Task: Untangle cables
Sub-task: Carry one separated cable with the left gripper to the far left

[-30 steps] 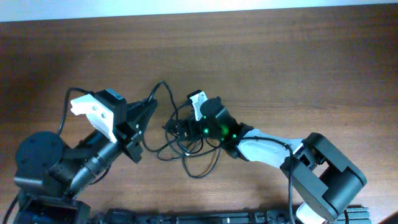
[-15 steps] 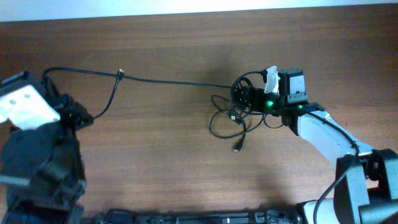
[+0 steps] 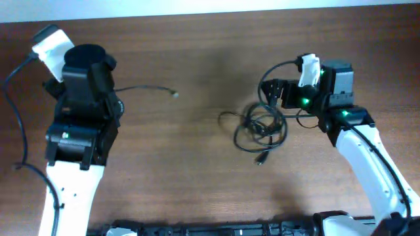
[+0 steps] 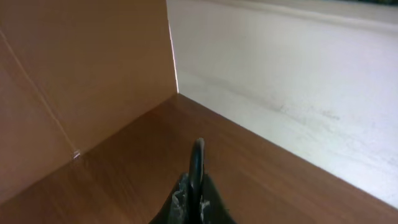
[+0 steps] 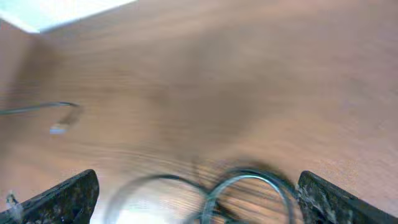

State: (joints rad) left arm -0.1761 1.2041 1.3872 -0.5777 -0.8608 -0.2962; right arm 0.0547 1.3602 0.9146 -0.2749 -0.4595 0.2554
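Note:
A tangle of thin black cables (image 3: 262,128) lies on the wooden table right of centre, with one plug (image 3: 262,159) at its near side. My right gripper (image 3: 279,92) is open just beyond the tangle. In the right wrist view its fingers (image 5: 198,186) spread wide, with blurred cable loops (image 5: 249,186) between them. One separate cable (image 3: 141,88) runs from my left arm (image 3: 82,72) to a free plug end (image 3: 174,94). It also shows in the right wrist view (image 5: 59,127). My left gripper (image 4: 198,193) is shut on this cable (image 4: 198,158).
The far table edge (image 3: 210,14) runs along the top, with white floor beyond it (image 4: 298,81). A thicker black arm wire (image 3: 8,98) loops at the far left. The left wrist view looks towards the table's far corner (image 4: 177,93).
My left arm has swung far left and back, pulling one cable out of the tangle; its free end now lies left of centre. My right gripper moved right, and the tangle lies below it.

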